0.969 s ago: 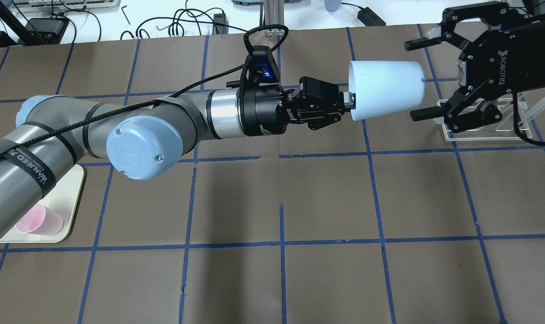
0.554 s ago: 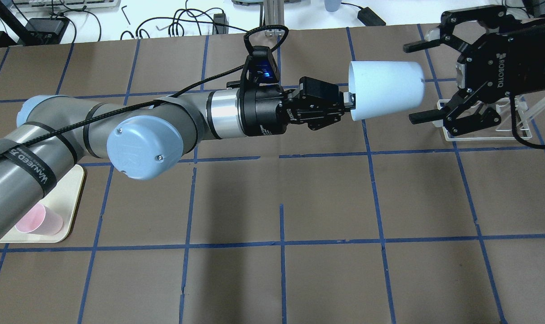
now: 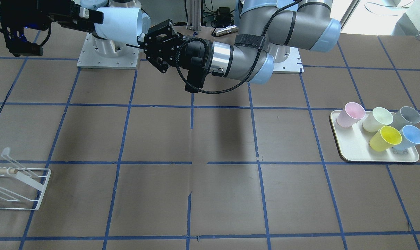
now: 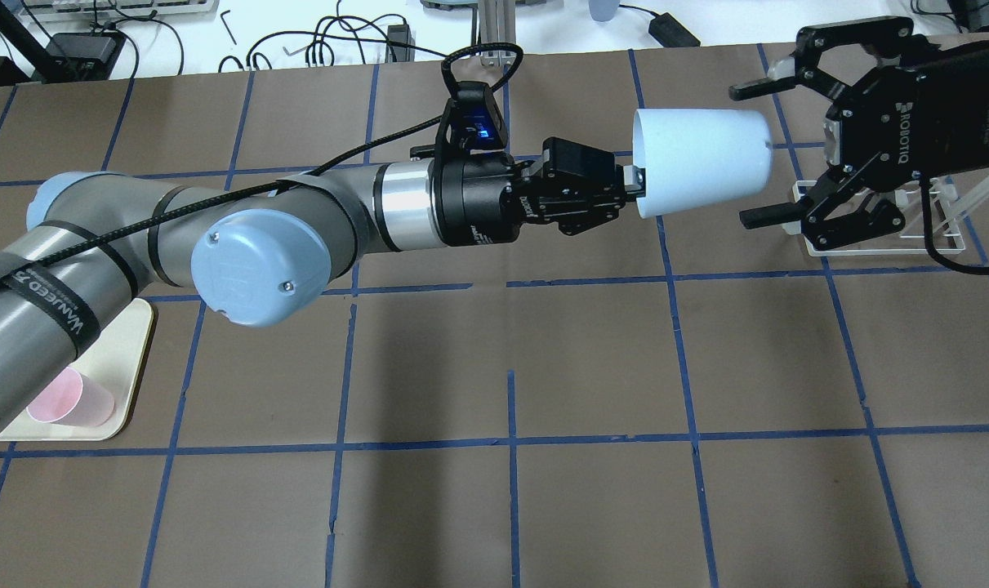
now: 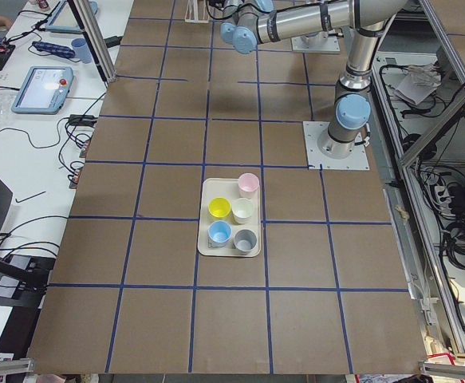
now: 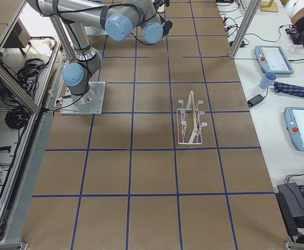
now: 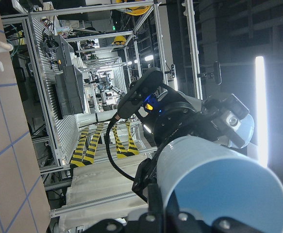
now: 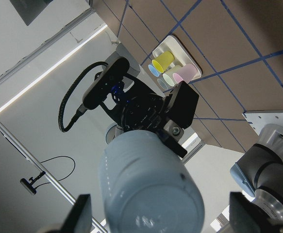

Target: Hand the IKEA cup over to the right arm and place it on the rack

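While the right gripper (image 4: 741, 153) is gaping wide, its fingers (image 4: 759, 83) straddling the base end of the IKEA cup (image 4: 690, 163) without clamping it, the left gripper (image 4: 631, 183) is pinching the rim and holding the cup sideways in mid-air. The right should be closing squarely on the tapered wall before the left is letting go. The rack (image 3: 19, 187) is waiting well apart.

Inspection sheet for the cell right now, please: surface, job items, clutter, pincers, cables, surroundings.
Surface: table, brown paper with a blue tape grid.
Job's things: IKEA cup held sideways in the air; rack on the table, no cup on it.
Clutter: tray with five spare cups.
Pincers: left pincer shut on the cup's rim; right pincer open, fingers either side of the cup's base.
Cables: black corrugated cable looped behind the left pincer.
Surroundings: teach pendants beside the table.
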Action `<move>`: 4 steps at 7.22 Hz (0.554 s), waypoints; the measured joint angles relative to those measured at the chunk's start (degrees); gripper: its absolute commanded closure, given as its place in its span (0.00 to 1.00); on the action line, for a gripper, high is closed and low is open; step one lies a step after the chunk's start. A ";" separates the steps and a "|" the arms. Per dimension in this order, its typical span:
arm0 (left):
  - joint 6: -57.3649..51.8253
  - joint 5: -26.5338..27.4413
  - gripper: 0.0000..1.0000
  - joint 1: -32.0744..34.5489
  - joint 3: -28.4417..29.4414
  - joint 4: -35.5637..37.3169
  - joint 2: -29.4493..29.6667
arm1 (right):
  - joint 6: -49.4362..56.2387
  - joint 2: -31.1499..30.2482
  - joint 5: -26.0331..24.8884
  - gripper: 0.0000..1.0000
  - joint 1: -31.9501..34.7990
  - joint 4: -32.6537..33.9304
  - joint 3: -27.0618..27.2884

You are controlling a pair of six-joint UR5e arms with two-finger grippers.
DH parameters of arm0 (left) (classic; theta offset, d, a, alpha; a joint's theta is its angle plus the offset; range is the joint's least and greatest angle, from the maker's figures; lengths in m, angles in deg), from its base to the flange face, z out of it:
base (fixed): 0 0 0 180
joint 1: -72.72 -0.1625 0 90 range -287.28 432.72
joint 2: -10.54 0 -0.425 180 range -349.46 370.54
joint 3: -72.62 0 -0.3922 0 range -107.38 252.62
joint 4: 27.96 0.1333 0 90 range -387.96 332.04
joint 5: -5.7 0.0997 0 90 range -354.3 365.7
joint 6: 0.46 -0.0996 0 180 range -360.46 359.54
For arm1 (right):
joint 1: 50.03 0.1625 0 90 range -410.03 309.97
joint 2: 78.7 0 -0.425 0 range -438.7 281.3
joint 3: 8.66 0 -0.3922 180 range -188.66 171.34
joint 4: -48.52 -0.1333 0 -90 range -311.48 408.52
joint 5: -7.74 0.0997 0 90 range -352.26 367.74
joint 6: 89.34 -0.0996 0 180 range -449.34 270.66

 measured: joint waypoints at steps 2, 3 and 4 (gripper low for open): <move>0.06 0.02 0.97 0.00 0.00 -0.01 -0.14 | 0.12 -0.07 0.12 0.41 0.00 -0.03 -0.02; 0.09 0.04 0.90 0.00 -0.01 -0.01 -0.27 | 0.21 -0.12 0.26 0.42 0.00 -0.05 -0.04; 0.15 0.00 0.70 0.00 0.00 -0.02 -0.35 | 0.25 -0.14 0.28 0.46 -0.01 -0.04 -0.12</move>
